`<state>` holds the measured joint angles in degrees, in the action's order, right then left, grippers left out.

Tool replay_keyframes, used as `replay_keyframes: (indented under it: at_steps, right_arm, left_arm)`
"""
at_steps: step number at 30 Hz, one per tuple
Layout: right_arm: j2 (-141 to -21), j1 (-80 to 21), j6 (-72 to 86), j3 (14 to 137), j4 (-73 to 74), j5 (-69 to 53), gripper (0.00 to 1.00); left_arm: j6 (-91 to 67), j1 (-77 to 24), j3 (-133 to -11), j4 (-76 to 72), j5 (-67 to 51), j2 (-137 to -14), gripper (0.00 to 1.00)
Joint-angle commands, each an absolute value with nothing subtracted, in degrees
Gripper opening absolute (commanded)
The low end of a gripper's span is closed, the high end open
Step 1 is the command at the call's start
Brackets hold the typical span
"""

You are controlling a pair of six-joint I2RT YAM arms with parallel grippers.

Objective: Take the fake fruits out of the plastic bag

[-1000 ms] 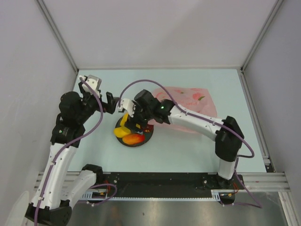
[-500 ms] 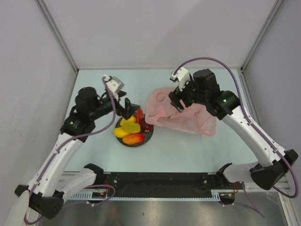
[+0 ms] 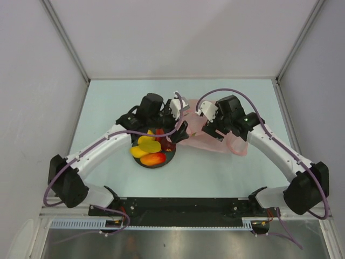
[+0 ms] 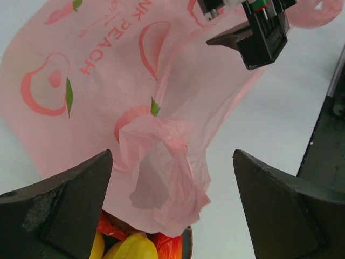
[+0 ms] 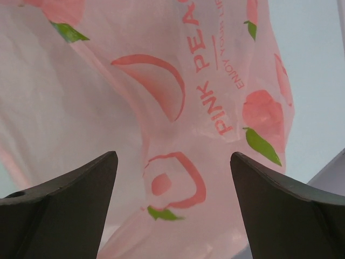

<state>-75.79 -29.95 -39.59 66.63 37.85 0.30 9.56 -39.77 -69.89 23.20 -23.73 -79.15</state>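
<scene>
The pink plastic bag (image 3: 233, 142) lies right of centre, partly under both grippers. Fake fruits sit on the dark blue plate (image 3: 169, 157): a yellow mango (image 3: 148, 144), a red-orange mango (image 3: 155, 158) and a dark red piece (image 3: 167, 144). My left gripper (image 3: 181, 123) is open over the bag's left edge. In the left wrist view (image 4: 172, 205) a crumpled bag handle (image 4: 161, 162) hangs between the jaws, with yellow fruit (image 4: 135, 247) below. My right gripper (image 3: 211, 125) is open just above the bag (image 5: 178, 108). No fruit shows inside the bag.
The bag's left edge overlaps the plate's right rim (image 4: 187, 245). The grippers are close, and the right one (image 4: 261, 32) shows in the left wrist view. Grey walls enclose the table on three sides. A black rail runs along the near edge (image 3: 183, 205).
My left gripper has swung right from above the plate to the bag's left edge. My right gripper has swung right to above the bag.
</scene>
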Motion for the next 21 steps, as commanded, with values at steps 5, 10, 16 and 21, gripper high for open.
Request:
replay_keyframes:
  at_steps: [5, 10, 16, 21]
  right_arm:
    - [-84.46, -26.19, -44.21, 64.34, 27.17, -3.78, 0.91]
    - [-89.73, -25.14, -43.77, 64.42, 19.53, 2.0, 0.78]
    - [-88.43, -16.8, -37.54, 66.26, 3.35, 2.38, 0.3]
    - [-81.85, -15.64, -30.17, 67.94, 3.6, -1.21, 0.2]
  left_arm:
    - [11.34, -41.04, -74.09, 22.41, -15.74, -84.9, 0.82]
    - [10.46, -40.96, -76.9, 22.33, -15.12, -87.19, 0.37]
    - [11.95, -41.04, -79.62, 22.76, -11.69, -84.03, 0.0]
    - [13.71, -40.96, -80.95, 23.64, -12.39, -80.51, 0.0]
